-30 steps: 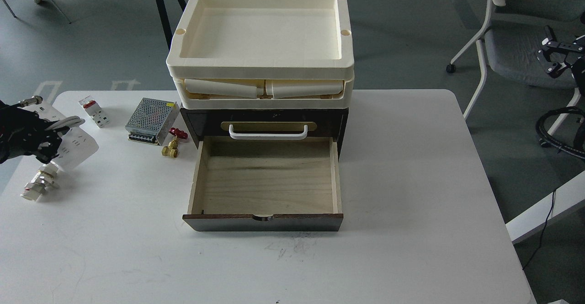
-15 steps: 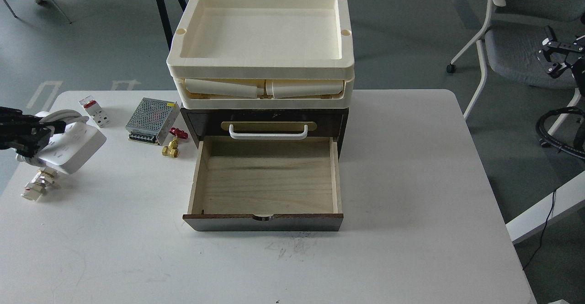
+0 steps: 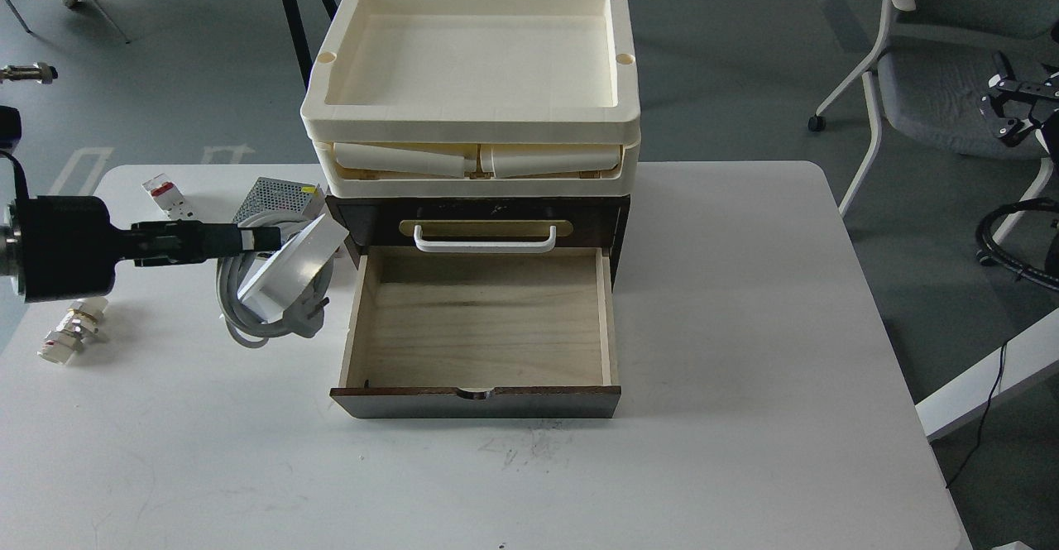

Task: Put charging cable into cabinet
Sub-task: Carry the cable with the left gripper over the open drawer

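Note:
My left gripper (image 3: pixel 256 238) reaches in from the left and is shut on the charging cable (image 3: pixel 289 273), a white power strip held tilted above the table, its thick white cord (image 3: pixel 240 302) and plug hanging in loops below. It hangs just left of the cabinet (image 3: pixel 480 212), a dark brown box whose pale wood drawer (image 3: pixel 484 327) is pulled out and empty. A white handle (image 3: pixel 485 240) sits on a brass plate above the drawer. My right gripper (image 3: pixel 1013 99) is far off at the right edge, away from the table; its fingers cannot be told apart.
Cream trays (image 3: pixel 471 87) are stacked on the cabinet. A perforated metal power-supply box (image 3: pixel 277 194) and a white-and-red breaker (image 3: pixel 165 194) lie behind the held strip. A small white fitting (image 3: pixel 70 335) lies at the table's left edge. An office chair (image 3: pixel 935 62) stands at the back right.
My left gripper has lifted the charging cable and carried it right, from the table's left edge to beside the open drawer. The cord now hangs loose. The brass valve is now hidden.

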{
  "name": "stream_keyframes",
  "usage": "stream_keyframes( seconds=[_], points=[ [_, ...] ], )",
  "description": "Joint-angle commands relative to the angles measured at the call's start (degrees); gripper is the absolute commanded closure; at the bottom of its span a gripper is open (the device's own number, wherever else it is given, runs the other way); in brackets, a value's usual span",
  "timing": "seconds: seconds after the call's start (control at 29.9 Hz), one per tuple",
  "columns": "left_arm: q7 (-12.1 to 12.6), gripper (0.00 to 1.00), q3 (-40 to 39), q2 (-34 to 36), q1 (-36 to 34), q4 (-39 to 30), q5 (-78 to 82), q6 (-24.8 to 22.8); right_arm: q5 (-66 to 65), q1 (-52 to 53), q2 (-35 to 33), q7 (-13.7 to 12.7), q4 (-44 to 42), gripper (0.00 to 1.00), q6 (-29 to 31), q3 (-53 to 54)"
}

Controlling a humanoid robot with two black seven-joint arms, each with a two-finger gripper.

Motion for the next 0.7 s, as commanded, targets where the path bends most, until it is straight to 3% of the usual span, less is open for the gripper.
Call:
stream_keyframes(
  seconds=[0.0,0.2,0.67],
  points=[
    [-0.01,1.0,-0.01,-1.27,0.18,0.05,-5.81,0.15,0.0,-0.57,-0.82,0.0,0.0,0.0,0.0,0.0],
    [-0.01,1.0,-0.01,-4.87,0.27,0.13,-13.11,1.03,0.09,-1.1,-1.35,0.0,0.0,0.0,0.0,0.08],
    [-0.01,1.0,0.43,-17.44,8.35,4.26,-12.77,9.55,0.0,-1.19,-1.35,0.0,0.08,0.0,0.0,0.17]
  ],
)
